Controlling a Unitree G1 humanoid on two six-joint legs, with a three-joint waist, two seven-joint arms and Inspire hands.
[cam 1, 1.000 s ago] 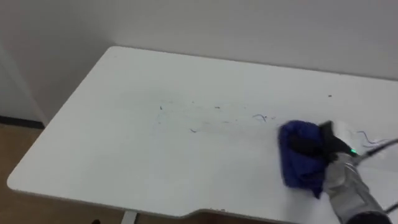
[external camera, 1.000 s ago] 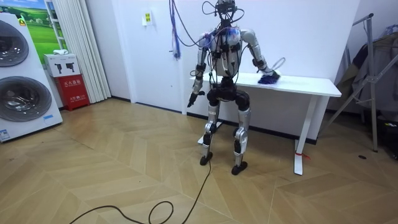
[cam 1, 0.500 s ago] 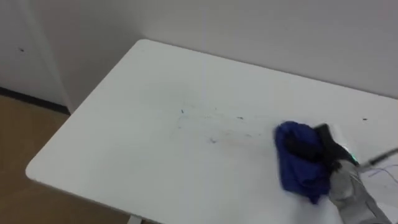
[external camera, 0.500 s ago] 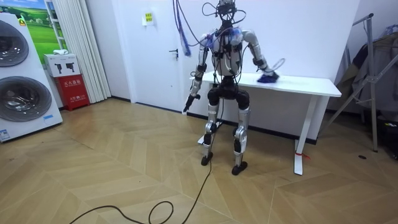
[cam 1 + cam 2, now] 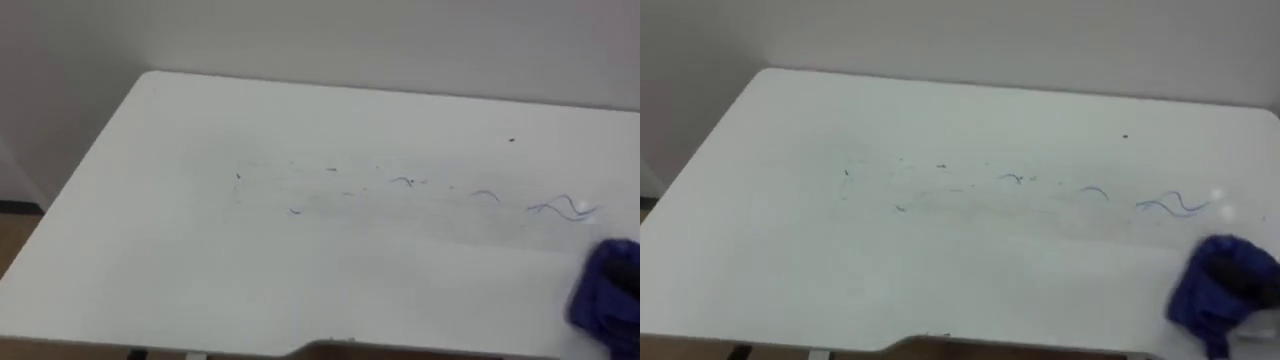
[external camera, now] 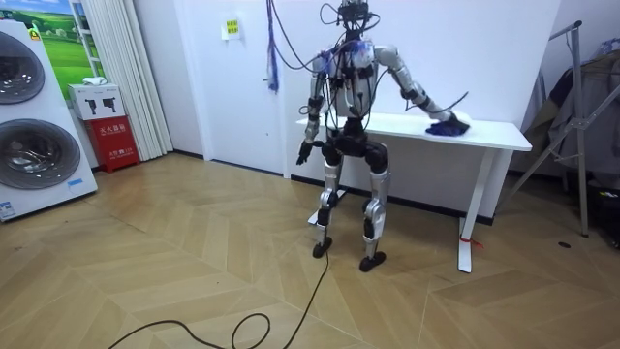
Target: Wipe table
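Blue cloth (image 5: 1220,285) lies by the table's (image 5: 790,250) front edge under the right hand (image 6: 441,119), grip not discernible, left hand (image 6: 303,152) hanging clear of the table; a stroke kept this near the edge could miss the pen marks (image 5: 1170,205) or drag the cloth off.

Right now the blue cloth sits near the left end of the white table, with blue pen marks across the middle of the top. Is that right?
Not quite. The blue cloth sits near the right end of the white table, not the left; the right eye view shows it at the lower right. The blue pen marks do run across the middle of the top.
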